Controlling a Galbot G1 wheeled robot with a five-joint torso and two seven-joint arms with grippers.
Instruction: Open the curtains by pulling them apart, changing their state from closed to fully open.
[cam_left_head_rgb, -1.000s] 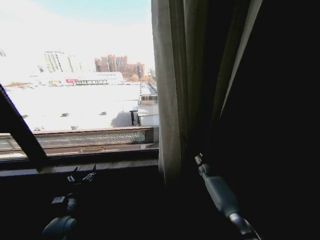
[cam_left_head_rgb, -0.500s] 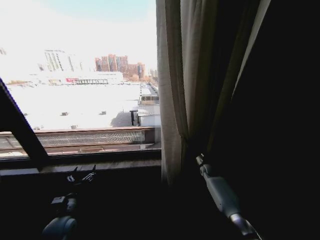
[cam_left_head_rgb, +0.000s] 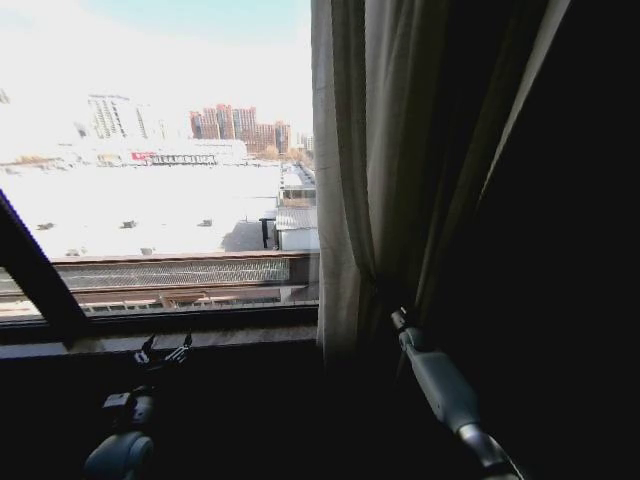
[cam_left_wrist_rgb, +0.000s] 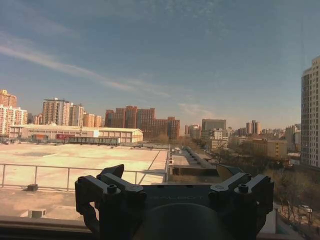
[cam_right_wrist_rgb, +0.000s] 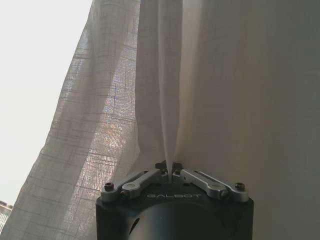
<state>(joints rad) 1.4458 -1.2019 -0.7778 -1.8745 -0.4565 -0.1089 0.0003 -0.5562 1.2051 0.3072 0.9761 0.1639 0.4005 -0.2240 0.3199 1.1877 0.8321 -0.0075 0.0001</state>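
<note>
Fingers (cam_right_wrist_rgb: 150, 176) of the right gripper (cam_right_wrist_rgb: 171, 174) are pinched tight on a fold of the curtain (cam_right_wrist_rgb: 165, 90), you can see the sheer cloth running straight up out of the jaws in the right wrist view. From the head cam that arm reaches into the dark on the right, and the curtain (cam_left_head_rgb: 345, 200) is bunched into a pleated column right of the middle of the window (cam_left_head_rgb: 150, 190). Left gripper (cam_left_wrist_rgb: 172, 192) is parked low by the sill, fingers spread, nothing in them, just staring at the skyline. Progress-wise I'd say mostly done: glass on the left is bare. What's left looks like dragging that bundle further right, can't tell how far it has to go since that side is too dark
</note>
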